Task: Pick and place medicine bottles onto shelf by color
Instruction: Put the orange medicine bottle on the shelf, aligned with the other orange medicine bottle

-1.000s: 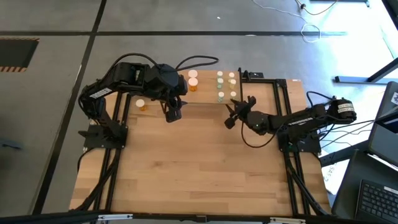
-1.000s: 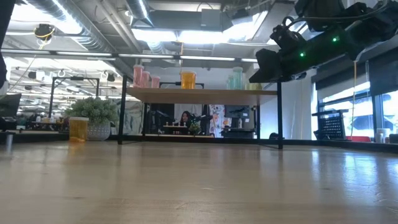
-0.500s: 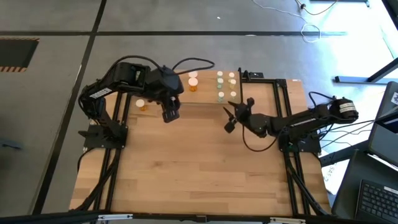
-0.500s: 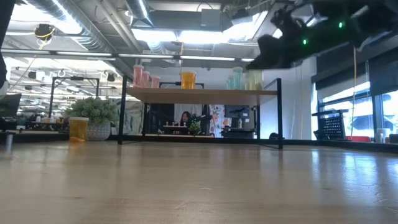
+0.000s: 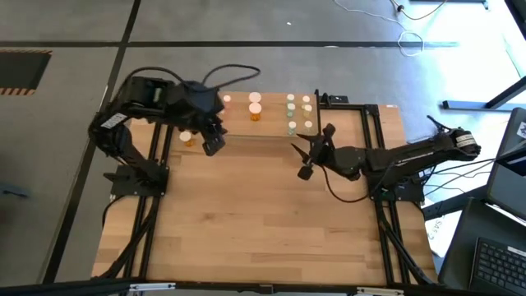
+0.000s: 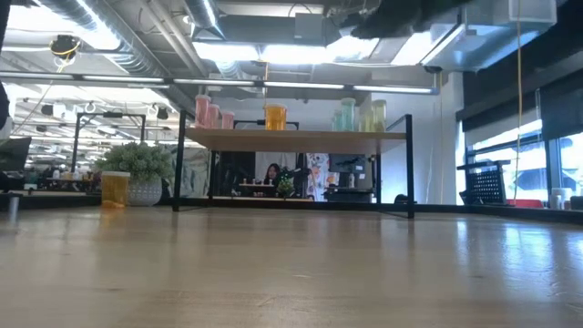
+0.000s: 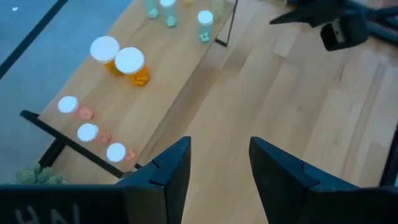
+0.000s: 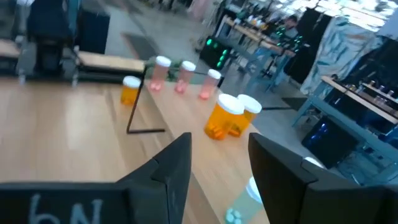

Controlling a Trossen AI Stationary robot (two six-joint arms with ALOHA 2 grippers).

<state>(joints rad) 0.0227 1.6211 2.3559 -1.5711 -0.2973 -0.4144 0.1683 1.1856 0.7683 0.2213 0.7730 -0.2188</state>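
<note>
High view: the left gripper (image 5: 211, 145) has drawn back toward its own side since a second ago, and the right gripper (image 5: 306, 156) has risen near the shelf's right end. Both stand apart, empty. On the shelf (image 5: 271, 134) sit pink, orange and green bottles; one orange bottle (image 5: 187, 138) waits on the bench just beside the shelf's left end, likely the next pick.

Low view: both arms have lifted almost out of sight. The stray orange bottle (image 6: 115, 189) stands by a potted plant (image 6: 142, 172).

Left wrist view: fingers (image 7: 165, 168) apart; the shelf's front edge lies close ahead.

Right wrist view: fingers (image 8: 168, 165) apart; the bench before the shelf is free for travel.
</note>
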